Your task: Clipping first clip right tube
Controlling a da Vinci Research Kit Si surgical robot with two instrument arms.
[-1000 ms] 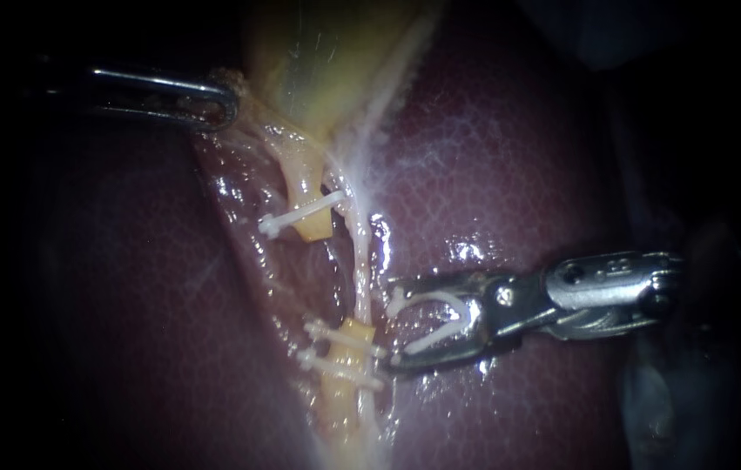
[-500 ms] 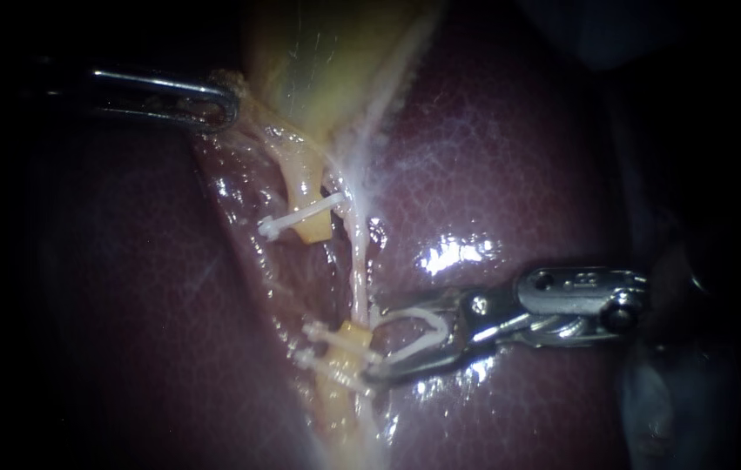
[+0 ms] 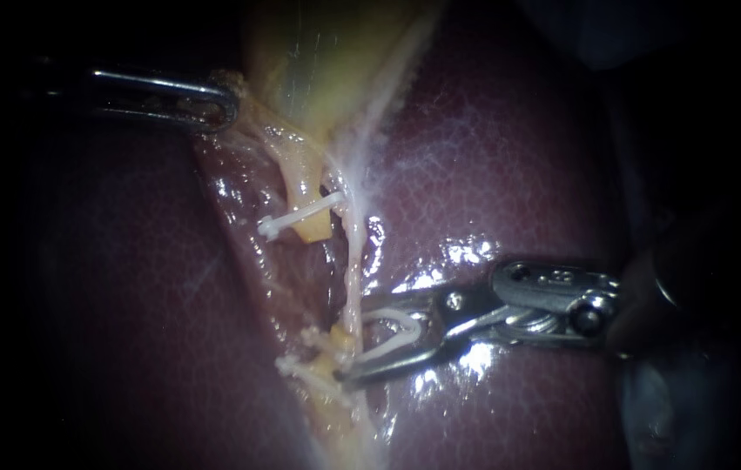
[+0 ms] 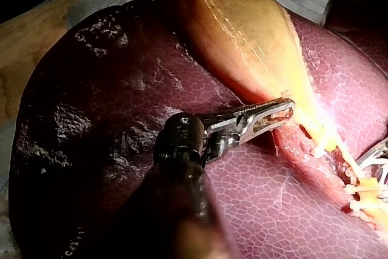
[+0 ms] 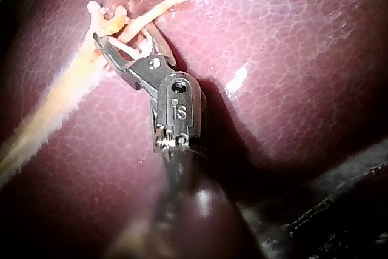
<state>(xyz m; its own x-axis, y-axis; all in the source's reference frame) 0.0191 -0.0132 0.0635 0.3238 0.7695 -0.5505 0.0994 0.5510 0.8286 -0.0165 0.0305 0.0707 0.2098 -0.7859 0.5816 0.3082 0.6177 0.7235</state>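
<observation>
The right tube [image 3: 353, 265], a thin pale strand, runs down from the yellow gallbladder [image 3: 326, 52] over the dark red liver [image 3: 492, 174]. My right instrument [image 3: 353, 341] comes in from the right. Its jaws stand apart with an open white clip [image 3: 392, 335] held between them, and the clip's legs straddle the right tube. The right wrist view shows the same jaws [image 5: 128, 42] at the tube. At the upper left, my left instrument [image 3: 218, 100] is shut on tissue at the gallbladder's edge, as its wrist view shows [image 4: 276, 115].
Left of the right tube lies a cut tube. A white clip [image 3: 299, 215] sits on its upper stump, and white clips [image 3: 305, 364] sit on its lower stump, right beside my right instrument's lower jaw. Wet liver surface glistens above the right instrument.
My right instrument has moved left with its clip, from beside the right tube to straddling it. The lower clipped stump has been nudged left. The left instrument has held still.
</observation>
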